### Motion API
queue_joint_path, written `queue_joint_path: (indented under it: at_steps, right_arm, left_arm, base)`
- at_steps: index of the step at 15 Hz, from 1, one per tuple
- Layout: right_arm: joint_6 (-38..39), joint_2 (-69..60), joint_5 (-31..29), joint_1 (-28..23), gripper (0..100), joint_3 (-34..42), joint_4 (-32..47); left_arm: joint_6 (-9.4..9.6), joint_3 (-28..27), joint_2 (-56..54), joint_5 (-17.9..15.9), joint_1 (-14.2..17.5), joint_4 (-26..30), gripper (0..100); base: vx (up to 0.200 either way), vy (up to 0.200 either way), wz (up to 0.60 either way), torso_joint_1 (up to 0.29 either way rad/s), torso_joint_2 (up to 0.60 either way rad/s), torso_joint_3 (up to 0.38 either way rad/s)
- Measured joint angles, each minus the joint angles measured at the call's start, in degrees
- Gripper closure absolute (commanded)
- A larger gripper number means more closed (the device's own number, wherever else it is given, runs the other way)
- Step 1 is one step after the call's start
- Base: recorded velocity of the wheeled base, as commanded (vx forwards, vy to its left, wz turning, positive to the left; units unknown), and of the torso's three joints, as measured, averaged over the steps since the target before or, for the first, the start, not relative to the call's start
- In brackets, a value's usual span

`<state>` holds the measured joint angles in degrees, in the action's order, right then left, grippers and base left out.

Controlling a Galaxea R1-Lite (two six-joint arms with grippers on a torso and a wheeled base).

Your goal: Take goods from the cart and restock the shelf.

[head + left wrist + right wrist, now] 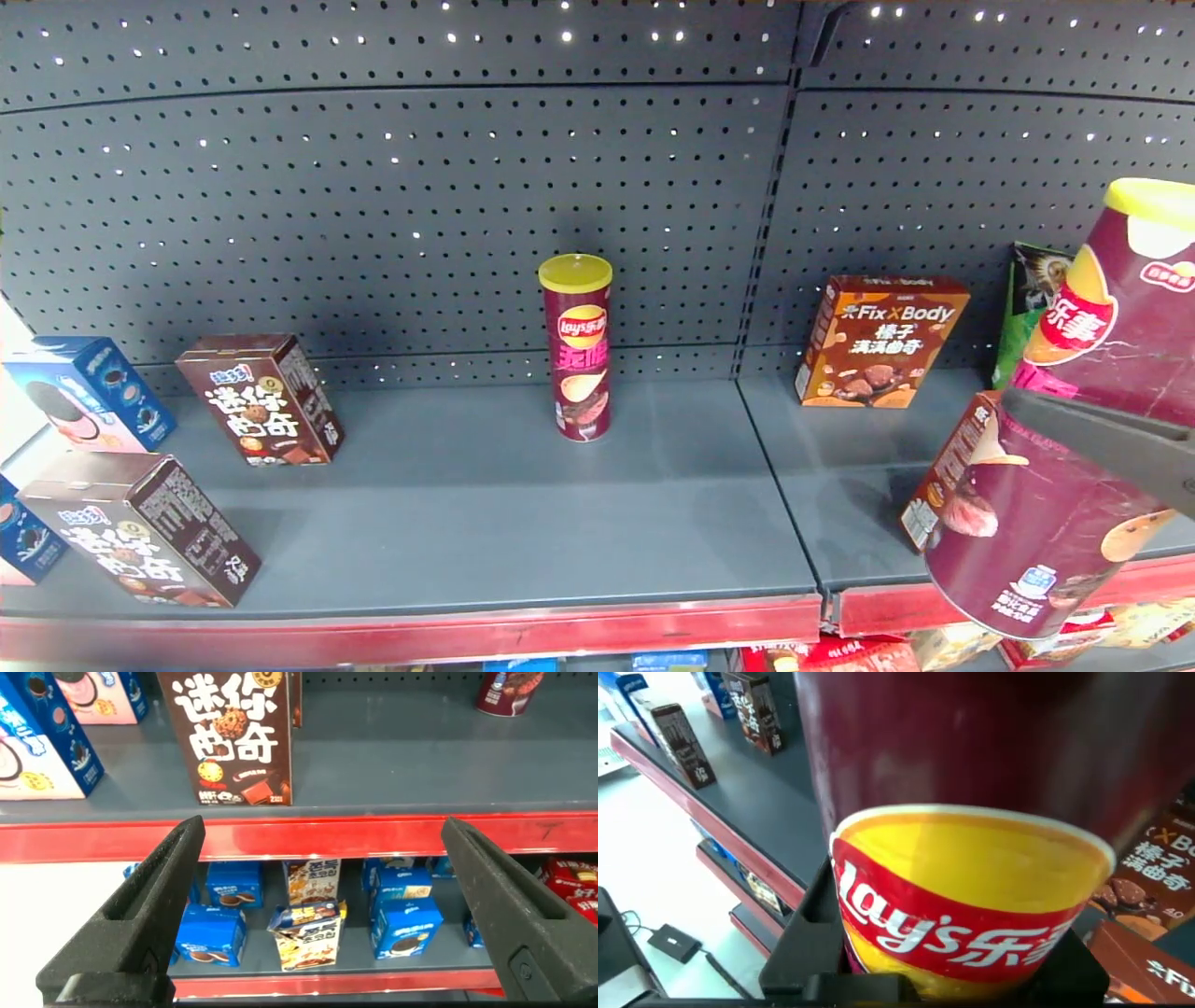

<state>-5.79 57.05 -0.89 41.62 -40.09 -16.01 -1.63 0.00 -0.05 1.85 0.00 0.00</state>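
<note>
Right claw point(948, 961) clamped on a maroon chips can point(1046, 523), which is tilted with its yellow lid up, at the right front of the shelf point(485, 523) in head view. Matching can point(577, 355) stands upright mid-shelf. Left claw point(322, 835) is spread apart and holds nothing, facing the shelf's red lip below a brown cookie box point(238, 737).

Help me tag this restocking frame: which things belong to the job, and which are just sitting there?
Job: held chip can, right end effector, shelf.
Just there: standing chip can, brown cookie boxes, blue cookie boxes, orange box, green bag.
</note>
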Motion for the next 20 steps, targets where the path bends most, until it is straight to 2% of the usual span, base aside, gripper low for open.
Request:
queue_joint_path:
  at_steps: [1, 5, 11, 15, 20]
  right_arm:
    - [0.07, -0.35, -0.61, 0.30, 100, 0.51, 0.11]
    - [-0.22, -2.95, -0.56, -4.63, 100, 2.67, 0.24]
    - [-0.15, -1.55, -0.59, -5.49, 100, 3.35, -3.23]
    - [-0.04, -0.41, -5.91, -5.21, 100, 4.51, -3.25]
    - [-0.55, -7.34, -4.77, -10.29, 100, 15.74, -1.61]
  left_arm:
    - [0.02, 0.00, 0.00, -0.07, 0.00, 0.00, 0]
    - [0.13, 0.00, 0.05, -0.20, 0.00, 0.00, 0]
    - [0.13, 0.00, 0.05, 0.06, 0.00, -0.05, 0]
    - [0.13, 0.00, 0.05, 0.06, 0.00, -0.05, 0]
    - [0.11, 0.00, 0.05, 0.06, 0.00, -0.05, 0]
  base:
    - [0.000, 0.000, 0.00, 0.000, 0.00, 0.000]
    - [0.000, 0.000, 0.00, 0.000, 0.00, 0.000]
    - [0.000, 0.000, 0.00, 0.000, 0.00, 0.000]
    - [0.000, 0.000, 0.00, 0.000, 0.00, 0.000]
    - [0.000, 0.000, 0.00, 0.000, 0.00, 0.000]
